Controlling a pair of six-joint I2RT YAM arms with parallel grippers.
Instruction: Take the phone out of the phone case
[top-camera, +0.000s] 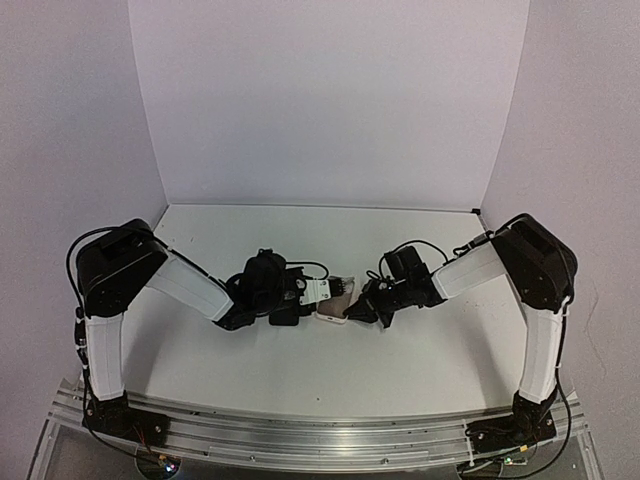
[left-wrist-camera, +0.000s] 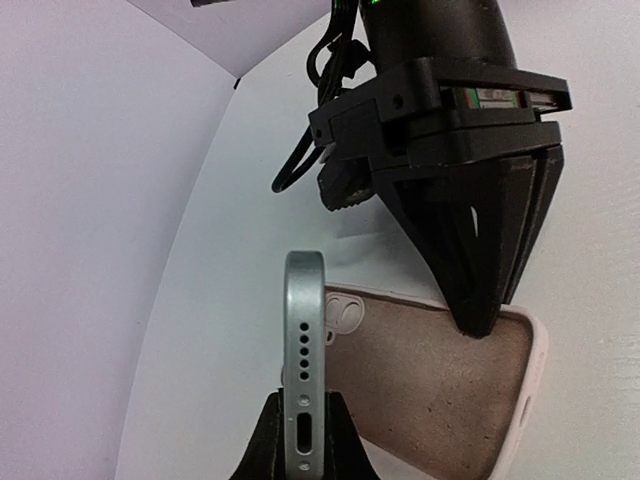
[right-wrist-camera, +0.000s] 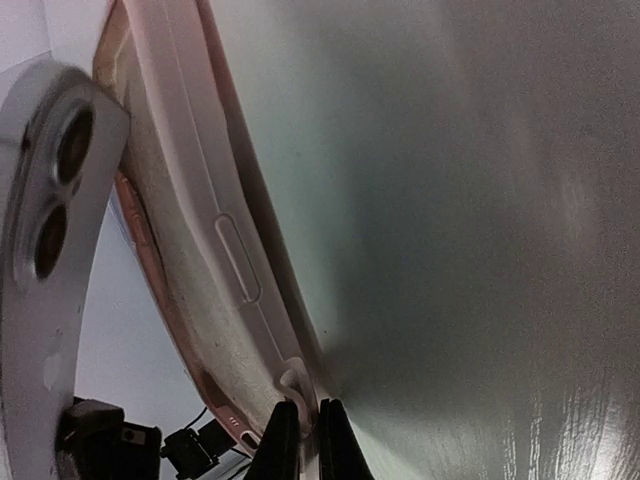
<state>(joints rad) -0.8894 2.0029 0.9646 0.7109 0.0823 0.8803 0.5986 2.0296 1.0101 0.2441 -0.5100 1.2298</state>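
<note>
My left gripper (left-wrist-camera: 303, 425) is shut on the bottom end of the silver phone (left-wrist-camera: 303, 340), which stands on edge with its charging port facing the left wrist camera. Beside it lies the pink phone case (left-wrist-camera: 430, 390), its tan lining bare and its camera cutout close to the phone. The right gripper (right-wrist-camera: 302, 425) is shut on the case's side wall (right-wrist-camera: 215, 270), which is pinched thin between its jaws. In the right wrist view the phone's back and two lenses (right-wrist-camera: 50, 200) stand apart from the case. From above, phone (top-camera: 322, 289) and case (top-camera: 340, 302) sit between the two grippers.
The white table (top-camera: 400, 360) is walled by white panels at the back and both sides. Both arms reach inward and meet at the table's middle, with cables hanging off the wrists. An aluminium rail (top-camera: 320, 425) runs along the near edge.
</note>
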